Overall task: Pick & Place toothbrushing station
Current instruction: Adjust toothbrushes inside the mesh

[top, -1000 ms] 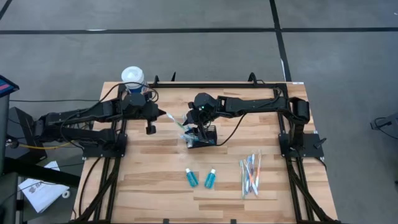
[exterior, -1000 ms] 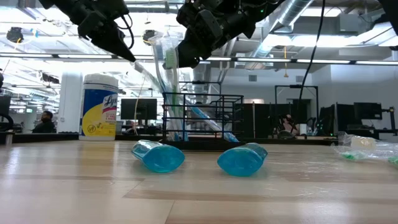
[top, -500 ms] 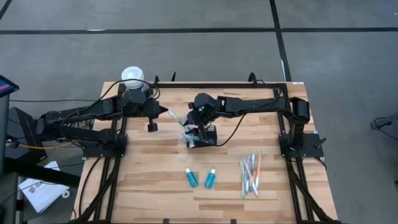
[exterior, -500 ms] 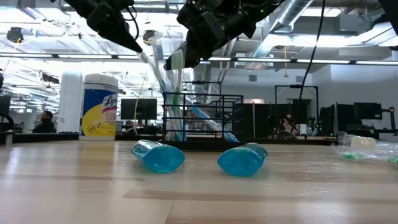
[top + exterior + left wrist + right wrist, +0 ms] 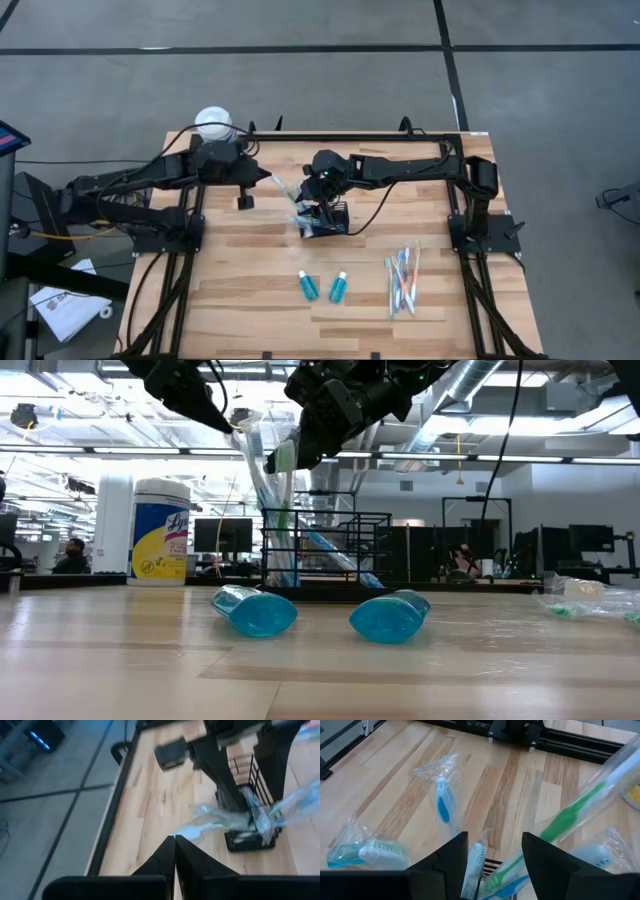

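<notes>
Black mesh basket (image 5: 327, 221) upright | wrapped toothbrushes (image 5: 262, 480) standing, tilted left

I work in a big office lab. Behind my wooden table (image 5: 120, 660) are rows of computer screens (image 5: 222, 537), ceiling lights and pipes.

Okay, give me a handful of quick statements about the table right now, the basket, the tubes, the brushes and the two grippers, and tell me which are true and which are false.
1. The black wire basket holds wrapped toothbrushes standing up. True.
2. Both teal tubes are in the basket. False: they lie on the table.
3. The left gripper is shut. True.
4. The right gripper is shut. False: it is open above the basket.
5. More wrapped toothbrushes lie on the table's right part. True.
</notes>
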{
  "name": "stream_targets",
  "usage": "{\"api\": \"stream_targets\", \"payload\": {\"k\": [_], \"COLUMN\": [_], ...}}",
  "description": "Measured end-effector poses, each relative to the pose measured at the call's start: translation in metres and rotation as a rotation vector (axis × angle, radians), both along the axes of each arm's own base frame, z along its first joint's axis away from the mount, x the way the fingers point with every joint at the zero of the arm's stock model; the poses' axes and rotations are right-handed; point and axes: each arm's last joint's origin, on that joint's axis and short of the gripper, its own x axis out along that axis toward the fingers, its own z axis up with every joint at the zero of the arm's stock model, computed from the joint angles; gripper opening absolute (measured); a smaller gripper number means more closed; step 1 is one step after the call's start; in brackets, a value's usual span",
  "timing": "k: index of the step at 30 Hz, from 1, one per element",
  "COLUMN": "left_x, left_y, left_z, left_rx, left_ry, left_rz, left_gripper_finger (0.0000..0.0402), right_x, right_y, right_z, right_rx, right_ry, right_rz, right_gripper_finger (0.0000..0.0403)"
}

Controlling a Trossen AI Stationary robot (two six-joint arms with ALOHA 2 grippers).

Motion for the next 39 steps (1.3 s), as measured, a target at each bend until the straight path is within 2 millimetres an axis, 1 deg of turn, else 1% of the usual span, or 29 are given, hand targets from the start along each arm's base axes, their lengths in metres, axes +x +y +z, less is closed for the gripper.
{"api": "stream_targets", "payload": {"k": [4, 7, 10, 12, 16, 20, 24, 26, 30, 36, 39], "left_x": [0.014, 0.026, 0.036, 0.042, 0.047, 0.048, 0.049, 0.047, 0.053, 0.064, 0.066], "left_y": [0.004, 0.007, 0.009, 0.011, 0.012, 0.013, 0.013, 0.013, 0.014, 0.017, 0.018], "left_z": [-0.011, -0.016, -0.017, -0.013, 0.003, 0.018, 0.026, 0.022, 0.012, -0.002, -0.002], "left_rx": [-0.028, -0.033, -0.026, -0.024, 0.016, 0.042, 0.052, 0.037, 0.019, 0.017, 0.027], "left_ry": [0.139, 0.183, 0.207, 0.202, 0.166, 0.141, 0.160, 0.212, 0.285, 0.345, 0.344], "left_rz": [0.012, 0.003, -0.009, -0.009, -0.031, -0.044, -0.056, -0.057, -0.054, -0.075, -0.077], "left_gripper_finger": [0.0000, 0.0000, 0.0000, 0.0000, 0.0000, 0.0000, 0.0000, 0.0000, 0.0000, 0.0000, 0.0000], "right_x": [0.000, -0.001, -0.001, -0.002, -0.002, -0.002, -0.001, -0.001, -0.001, 0.001, 0.001], "right_y": [0.000, 0.001, 0.001, 0.001, 0.001, 0.001, 0.002, 0.003, 0.005, 0.007, 0.007], "right_z": [-0.001, -0.001, -0.002, -0.002, -0.002, -0.002, -0.002, -0.002, -0.001, 0.005, 0.008], "right_rx": [-0.003, -0.004, -0.008, -0.013, -0.019, -0.019, -0.030, -0.032, -0.032, -0.032, -0.032], "right_ry": [0.006, 0.009, 0.017, 0.020, 0.018, 0.017, 0.009, 0.008, 0.009, 0.009, 0.005], "right_rz": [0.005, 0.011, 0.016, 0.021, 0.030, 0.030, 0.039, 0.043, 0.047, 0.053, 0.053], "right_gripper_finger": [0.0175, 0.0174, 0.0173, 0.0173, 0.0173, 0.0173, 0.0173, 0.0173, 0.0174, 0.0173, 0.0173]}}
